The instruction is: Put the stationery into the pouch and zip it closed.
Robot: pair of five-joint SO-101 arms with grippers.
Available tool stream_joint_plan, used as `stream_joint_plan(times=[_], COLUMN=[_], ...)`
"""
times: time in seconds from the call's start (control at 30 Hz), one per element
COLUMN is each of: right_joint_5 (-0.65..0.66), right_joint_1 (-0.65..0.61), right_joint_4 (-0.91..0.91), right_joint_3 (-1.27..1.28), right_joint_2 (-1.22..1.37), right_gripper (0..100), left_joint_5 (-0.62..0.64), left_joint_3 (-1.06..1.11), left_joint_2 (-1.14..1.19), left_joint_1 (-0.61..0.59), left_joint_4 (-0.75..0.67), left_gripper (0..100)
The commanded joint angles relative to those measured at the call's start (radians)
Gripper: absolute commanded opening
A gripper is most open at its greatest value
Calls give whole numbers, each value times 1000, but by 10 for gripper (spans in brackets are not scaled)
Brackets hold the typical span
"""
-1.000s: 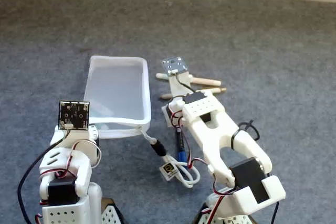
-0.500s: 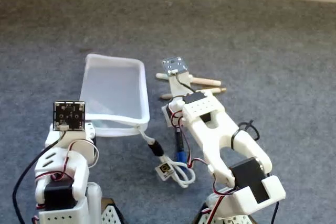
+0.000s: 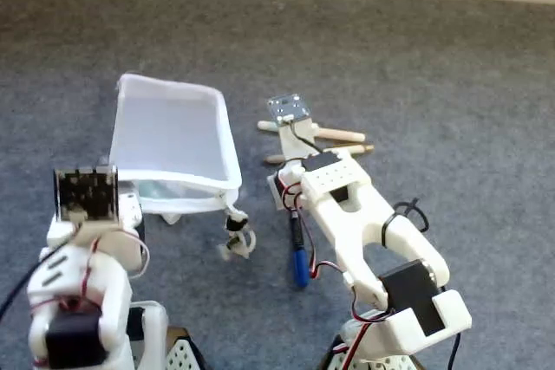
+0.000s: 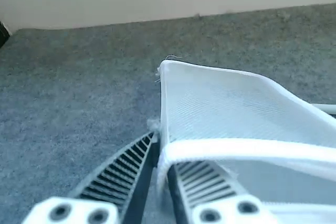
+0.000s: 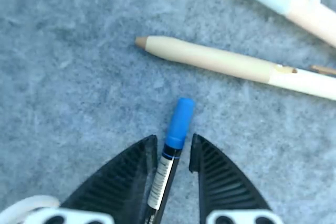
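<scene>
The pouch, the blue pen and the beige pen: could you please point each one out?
pouch (image 3: 169, 140), high view, on its mesh panel
blue pen (image 5: 180, 121), right wrist view, on its cap
beige pen (image 5: 210, 59), right wrist view, mid-barrel

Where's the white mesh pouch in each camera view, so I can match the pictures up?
High view: the white mesh pouch lies left of centre on the grey carpet.
Left wrist view: it spreads across the right half, with its thick near rim pinched in the left gripper.
Right wrist view: not in it.
Shared landmark: the grey carpet, which lies under everything in all three views.
</scene>
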Motion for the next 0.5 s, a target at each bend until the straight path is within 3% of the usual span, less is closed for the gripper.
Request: stream_joint_plan(times=[0.0,0.3,0.47], right_joint_5=[0,0,0], right_joint_1=[-8,-7,-2], right_joint_4=[-12,38,77], right_joint_3=[-16,-76,-159], right_joint_2=[-2,170,174], right_gripper=[98,91,4], left_joint_5=[2,23,43], left_joint_3=[-197,-476,-556], left_joint_2=[240,398,473], left_joint_1=[-8,-8,-5], left_joint_4=[0,141,184], left_gripper=[7,7,7])
